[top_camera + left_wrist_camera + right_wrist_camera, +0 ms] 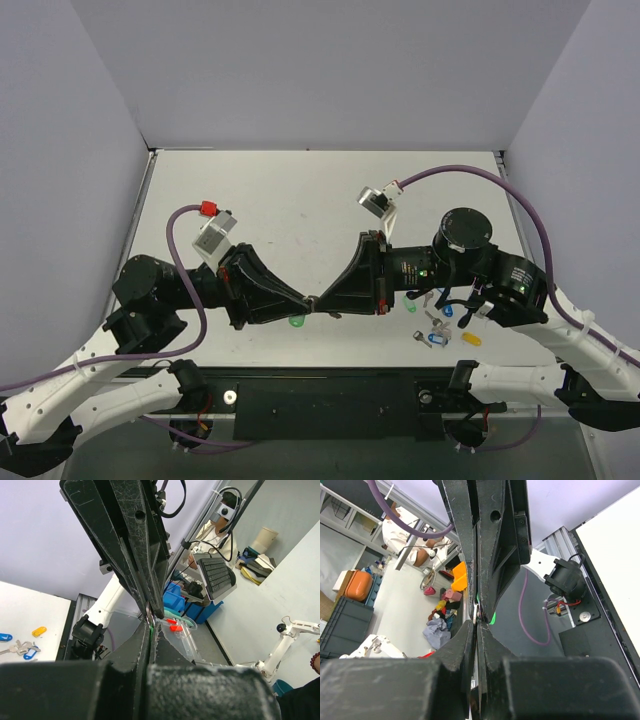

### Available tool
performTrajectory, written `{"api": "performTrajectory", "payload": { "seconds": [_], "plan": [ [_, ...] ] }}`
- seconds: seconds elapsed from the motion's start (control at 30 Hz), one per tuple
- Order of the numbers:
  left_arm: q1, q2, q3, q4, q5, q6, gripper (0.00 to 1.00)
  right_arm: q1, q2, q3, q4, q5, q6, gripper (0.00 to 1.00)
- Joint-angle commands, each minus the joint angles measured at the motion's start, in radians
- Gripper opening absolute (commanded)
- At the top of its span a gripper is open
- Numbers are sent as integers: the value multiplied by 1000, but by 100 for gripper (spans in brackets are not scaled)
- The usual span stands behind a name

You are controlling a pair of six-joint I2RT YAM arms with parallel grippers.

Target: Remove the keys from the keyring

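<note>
My left gripper (304, 301) and right gripper (321, 301) meet tip to tip above the near middle of the table. Both are shut. The green-headed key (296, 321) hangs just under the left tips. In the left wrist view a green sliver of the key (150, 628) shows between the shut fingers of the left gripper (152, 624). In the right wrist view the right gripper (476, 623) is shut on a thin silver metal piece (476, 611), seemingly the keyring, with the green head (493, 618) just behind. A small dark bit (332, 314) under the right tips may be the bare silver key.
Several loose keys with coloured heads lie on the table right of the grippers: green (411, 307), blue (438, 340), yellow (470, 339). The yellow one (39, 630) and a blue one (30, 654) also show in the left wrist view. The black front rail (330, 400) runs along the near edge.
</note>
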Motion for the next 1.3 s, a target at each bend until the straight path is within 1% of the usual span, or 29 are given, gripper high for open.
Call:
{"api": "performTrajectory", "payload": {
  "seconds": [0.0, 0.1, 0.13, 0.2, 0.27, 0.37, 0.57, 1.27],
  "plan": [
    [-7, 3, 45, -4, -9, 19, 0, -5, -23, 33, 48, 4, -3, 0],
    [-8, 3, 47, -1, -13, 18, 0, -5, -26, 33, 43, 26, -3, 0],
    [-8, 3, 45, 1, -16, 15, 0, -6, -28, 34, 40, 35, -3, 8],
    [-7, 5, 44, 4, -19, 12, 0, -6, -37, 37, 25, 66, -17, 16],
    [-7, 6, 45, 10, -19, 5, 0, -5, -51, 37, 17, 104, -29, 18],
    [-7, 10, 47, 24, -19, -4, 0, -5, -62, 43, -9, 165, -52, 19],
    [-8, 17, 53, 31, -27, -24, 0, -6, -68, 42, -15, 188, -59, 19],
    [-8, 14, 50, 36, -85, -62, 0, 3, -20, 50, 28, 129, -31, 21]
  ]
}}
